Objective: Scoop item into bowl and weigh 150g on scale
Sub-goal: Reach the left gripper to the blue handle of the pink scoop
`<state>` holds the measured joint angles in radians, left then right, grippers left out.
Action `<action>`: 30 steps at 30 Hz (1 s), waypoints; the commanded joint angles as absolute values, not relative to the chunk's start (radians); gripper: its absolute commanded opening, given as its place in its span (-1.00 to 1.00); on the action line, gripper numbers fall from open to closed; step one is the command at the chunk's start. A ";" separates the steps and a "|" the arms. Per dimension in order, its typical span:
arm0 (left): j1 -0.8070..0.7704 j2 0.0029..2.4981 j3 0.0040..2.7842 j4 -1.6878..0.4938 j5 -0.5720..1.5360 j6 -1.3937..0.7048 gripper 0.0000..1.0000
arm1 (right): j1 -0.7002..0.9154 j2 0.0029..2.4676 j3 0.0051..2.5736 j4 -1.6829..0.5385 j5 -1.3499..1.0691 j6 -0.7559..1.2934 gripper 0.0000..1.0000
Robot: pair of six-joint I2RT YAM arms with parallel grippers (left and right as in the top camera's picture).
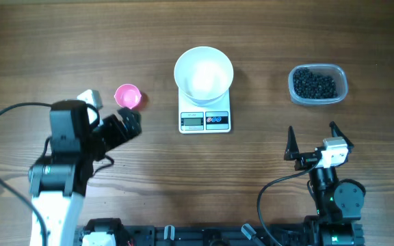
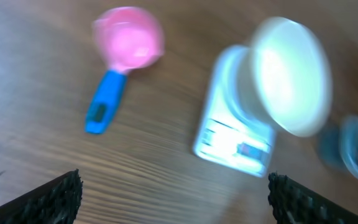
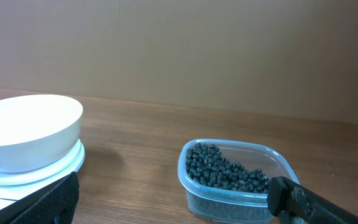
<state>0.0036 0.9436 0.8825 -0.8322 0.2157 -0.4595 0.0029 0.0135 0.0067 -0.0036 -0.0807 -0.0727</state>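
The item (image 1: 314,84) is a loose heap of small round black grains, matte and bead-like, lying in a clear plastic tub (image 1: 343,82) at the upper right of the overhead frame. The tub is a rounded rectangle with its long axis running left to right. In the right wrist view the grains pile higher toward the tub's left end.

Well to the left, at the upper middle of the frame, a plain round white bowl (image 1: 204,72) sits on the scale (image 1: 205,120) and covers its upper part. The bowl is smooth and glossy inside, with nothing in it. The scale is a flat white rectangle with its long axis running top to bottom. Its display edge points toward the lower edge of the frame, with a grey display (image 1: 192,121) on the left and two small buttons (image 1: 217,120) on the right. Any figures or lettering are too small to read, and the left wrist view is blurred.

Left of the scale lies a pink scoop (image 1: 128,96) with a round cup. The left wrist view shows its blue handle running from the cup toward the lower left.

Everything rests on a brown wood-grain counter (image 1: 252,171).

The left gripper (image 2: 173,199) hovers near the scoop, spread wide and holding nothing. The right gripper (image 1: 313,140) is below the tub at the lower right, also spread wide and holding nothing.
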 commanded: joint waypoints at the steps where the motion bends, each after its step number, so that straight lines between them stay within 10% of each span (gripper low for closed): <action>1: 0.039 1.090 0.895 -0.841 0.102 -0.633 1.00 | -0.004 0.005 0.006 -0.001 -0.067 -0.078 0.99; 16: 0.208 1.654 0.895 -0.597 0.377 -0.080 0.95 | -0.004 0.005 0.006 -0.001 -0.067 -0.079 0.99; 30: 0.223 1.807 0.895 -0.489 0.537 -0.056 0.76 | -0.004 0.005 0.006 -0.001 -0.067 -0.078 0.99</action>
